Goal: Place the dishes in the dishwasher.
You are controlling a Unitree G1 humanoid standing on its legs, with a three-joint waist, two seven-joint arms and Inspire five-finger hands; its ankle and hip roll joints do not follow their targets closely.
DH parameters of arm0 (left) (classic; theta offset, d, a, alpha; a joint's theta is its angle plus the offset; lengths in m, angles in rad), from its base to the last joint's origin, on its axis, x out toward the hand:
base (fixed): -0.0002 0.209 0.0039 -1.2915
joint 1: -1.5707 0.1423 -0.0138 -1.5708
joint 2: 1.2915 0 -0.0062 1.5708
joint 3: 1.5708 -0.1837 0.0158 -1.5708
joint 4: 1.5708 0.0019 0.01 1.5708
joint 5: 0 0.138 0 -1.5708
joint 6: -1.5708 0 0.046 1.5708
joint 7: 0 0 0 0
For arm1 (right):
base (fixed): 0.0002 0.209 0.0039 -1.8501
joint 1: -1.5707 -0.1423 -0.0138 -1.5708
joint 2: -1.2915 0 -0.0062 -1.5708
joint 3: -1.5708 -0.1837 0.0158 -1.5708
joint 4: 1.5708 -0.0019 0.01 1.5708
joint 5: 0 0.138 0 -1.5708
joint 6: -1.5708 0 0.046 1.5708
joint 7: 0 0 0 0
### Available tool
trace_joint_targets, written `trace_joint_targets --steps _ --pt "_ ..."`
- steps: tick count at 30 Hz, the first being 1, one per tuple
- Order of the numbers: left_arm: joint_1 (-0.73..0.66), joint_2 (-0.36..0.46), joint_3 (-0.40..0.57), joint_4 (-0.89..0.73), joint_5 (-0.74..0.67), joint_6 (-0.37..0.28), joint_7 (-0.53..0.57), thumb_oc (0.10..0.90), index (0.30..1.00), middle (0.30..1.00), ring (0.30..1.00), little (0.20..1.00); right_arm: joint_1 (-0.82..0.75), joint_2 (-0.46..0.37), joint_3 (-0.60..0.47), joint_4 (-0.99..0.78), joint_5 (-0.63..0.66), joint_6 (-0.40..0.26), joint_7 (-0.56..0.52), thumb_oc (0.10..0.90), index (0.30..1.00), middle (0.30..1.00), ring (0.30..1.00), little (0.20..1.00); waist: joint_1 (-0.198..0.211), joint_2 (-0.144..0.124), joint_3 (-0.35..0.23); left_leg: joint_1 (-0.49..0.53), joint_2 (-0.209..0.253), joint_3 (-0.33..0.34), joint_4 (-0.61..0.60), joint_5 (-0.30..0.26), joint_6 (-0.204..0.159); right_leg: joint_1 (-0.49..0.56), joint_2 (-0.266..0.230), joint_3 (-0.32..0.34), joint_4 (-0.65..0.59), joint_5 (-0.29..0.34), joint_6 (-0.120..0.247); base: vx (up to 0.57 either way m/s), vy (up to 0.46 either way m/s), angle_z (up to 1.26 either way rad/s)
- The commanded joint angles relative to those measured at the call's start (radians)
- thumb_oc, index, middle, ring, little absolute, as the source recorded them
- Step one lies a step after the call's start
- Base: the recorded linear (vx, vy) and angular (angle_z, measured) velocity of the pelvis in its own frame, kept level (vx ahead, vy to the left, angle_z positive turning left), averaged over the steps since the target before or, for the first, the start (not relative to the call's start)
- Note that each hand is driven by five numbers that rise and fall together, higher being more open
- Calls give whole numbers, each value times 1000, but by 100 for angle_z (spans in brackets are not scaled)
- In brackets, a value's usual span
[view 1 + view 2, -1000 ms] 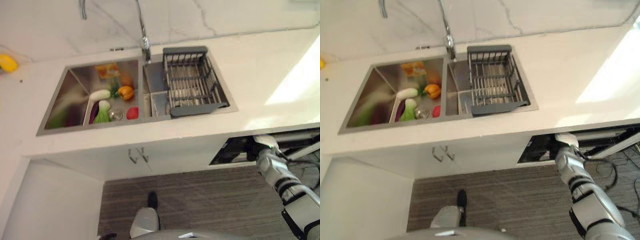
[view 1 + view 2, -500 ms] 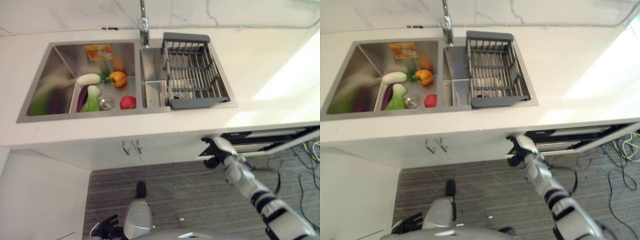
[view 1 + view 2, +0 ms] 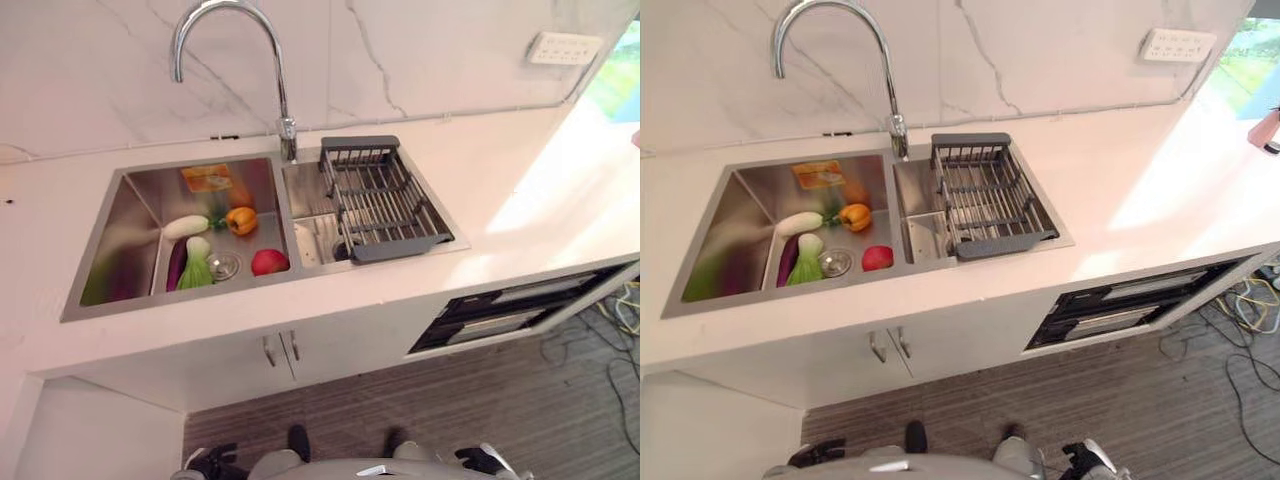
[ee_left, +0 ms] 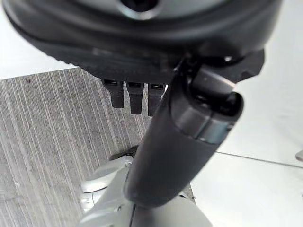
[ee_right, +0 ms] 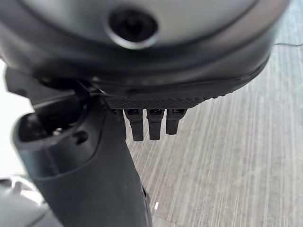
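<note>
The dishwasher [image 3: 510, 312] sits under the white counter at the right, its dark front shut, flush with the cupboards. An empty grey dish rack [image 3: 385, 198] rests over the right sink basin. No dish shows in the rack or on the counter. My left hand [image 4: 135, 97] hangs low beside me above the striped floor, fingers straight and holding nothing; it also shows at the lower edge [image 3: 212, 462]. My right hand [image 5: 149, 124] hangs the same way, open and empty, at the lower right edge [image 3: 482, 460].
The left sink basin [image 3: 130, 215] holds vegetables: an orange pepper [image 3: 240, 220], a white radish [image 3: 186, 227], a red tomato [image 3: 268, 262] and greens. A tall chrome faucet [image 3: 283, 120] stands behind. Cupboard doors with handles [image 3: 280, 348] are below the sink. A wall socket [image 3: 566, 47] is at the back right.
The camera has tilted up, bringing the faucet and wall into view. My right arm has left the dishwasher's front and dropped to my side. The dishwasher is closed.
</note>
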Motion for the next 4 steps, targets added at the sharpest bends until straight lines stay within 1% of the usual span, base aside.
trace_joint_targets --steps 1,2,4 --pt "2 -31 -35 22 89 7 -18 800 900 900 900 900 -70 -27 -21 20 46 1 22 800 900 900 900 900 35 0 -49 31 13 71 20 -87 -53 69 32 -29 -56 36 -4 166 -157 50" --pt "7 -36 -35 22 93 9 -17 800 900 900 900 900 -69 -24 -20 22 53 0 23 800 900 900 900 900 37 2 -60 32 19 75 20 -84 -59 80 39 -33 -79 42 -7 134 -153 31" --pt "10 -42 -38 20 89 10 -18 800 900 900 900 900 -72 -21 -13 24 53 0 25 800 900 900 900 900 39 5 -64 36 27 75 20 -81 -65 91 49 -31 -100 46 -11 38 -68 10"
